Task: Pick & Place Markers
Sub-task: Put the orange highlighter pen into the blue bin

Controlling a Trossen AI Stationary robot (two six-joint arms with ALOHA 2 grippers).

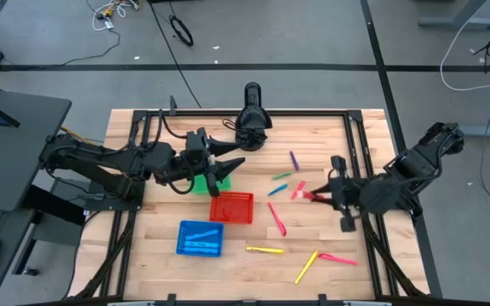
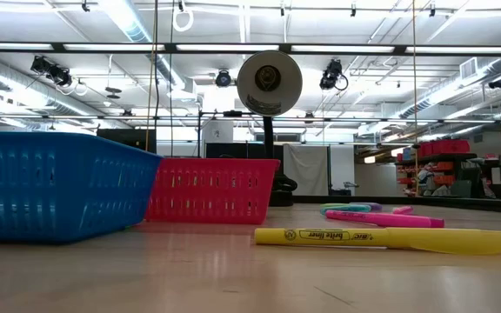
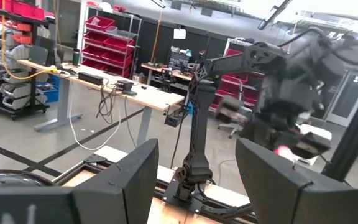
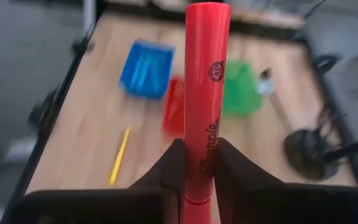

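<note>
Now red marker [image 4: 202,93] in right end effector [image 4: 194,162].

The yellow highlighter [image 2: 379,238] reads "BIC brite liner"; the red marker [image 4: 205,93] reads "Sharpie".

Left gripper [image 1: 231,164] fingers apart, right gripper [image 1: 320,196] fingers clamped, both raised.

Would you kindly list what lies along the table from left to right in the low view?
Blue plastic basket → red plastic basket → yellow highlighter marker, lying nearest the camera, with a pink marker just behind it.
</note>
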